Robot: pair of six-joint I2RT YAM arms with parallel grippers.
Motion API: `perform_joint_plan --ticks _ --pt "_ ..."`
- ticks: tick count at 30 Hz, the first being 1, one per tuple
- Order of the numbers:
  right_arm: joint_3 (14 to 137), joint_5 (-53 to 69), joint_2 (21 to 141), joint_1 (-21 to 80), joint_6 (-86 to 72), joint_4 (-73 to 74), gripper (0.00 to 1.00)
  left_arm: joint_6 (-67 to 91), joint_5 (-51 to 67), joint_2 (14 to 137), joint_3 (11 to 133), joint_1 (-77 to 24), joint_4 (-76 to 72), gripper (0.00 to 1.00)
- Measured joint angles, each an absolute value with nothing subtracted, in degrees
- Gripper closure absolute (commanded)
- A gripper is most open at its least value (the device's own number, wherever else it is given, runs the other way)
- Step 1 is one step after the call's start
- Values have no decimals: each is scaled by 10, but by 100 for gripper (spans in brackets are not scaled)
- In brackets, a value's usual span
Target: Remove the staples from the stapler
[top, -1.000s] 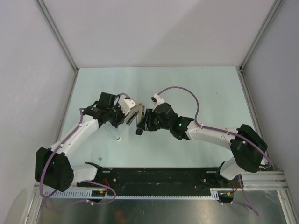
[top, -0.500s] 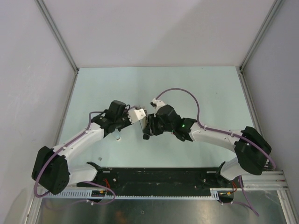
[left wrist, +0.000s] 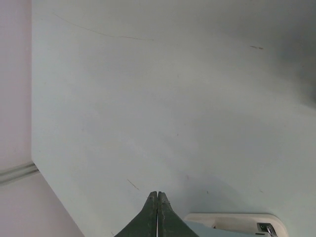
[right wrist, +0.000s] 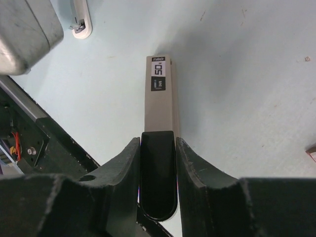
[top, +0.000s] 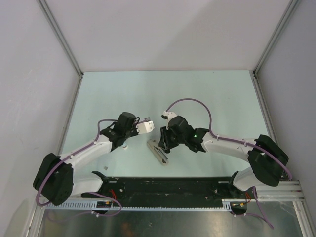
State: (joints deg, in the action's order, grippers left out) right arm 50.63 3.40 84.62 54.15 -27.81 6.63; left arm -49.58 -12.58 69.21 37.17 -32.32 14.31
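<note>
My right gripper is shut on the black end of a long beige-grey bar with a "50" label, seemingly the stapler's inner bar. The bar is held above the table and points toward the front edge in the top view, below the right gripper. The stapler's pale-blue shell lies apart to the left, also showing in the top view and the left wrist view. My left gripper is shut and empty, just above the shell, and shows in the top view. No staples strip shows.
The black base rail runs along the near edge, and also shows in the right wrist view. A small reddish corner peeks in at the right edge of that view. Grey walls enclose the table.
The two grippers were close together above the table, the right one holding the bar. The left one has stayed about where it was. The right one has carried the bar down toward the table, nearer the front.
</note>
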Motion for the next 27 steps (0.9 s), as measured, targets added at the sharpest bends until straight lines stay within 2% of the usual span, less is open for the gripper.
perform_joint_plan --ticks 10,17,26,27 --pt "505 17 848 546 -280 57 100 -427 -124 692 396 -330 173 100" --pt "519 -55 873 578 -292 61 100 -349 -99 690 454 -325 208 100" --pt "706 -166 1044 629 -323 139 100 -254 -37 684 531 -257 260 95" --pt "727 -175 1058 633 -325 154 97 -250 -30 683 533 -248 264 95"
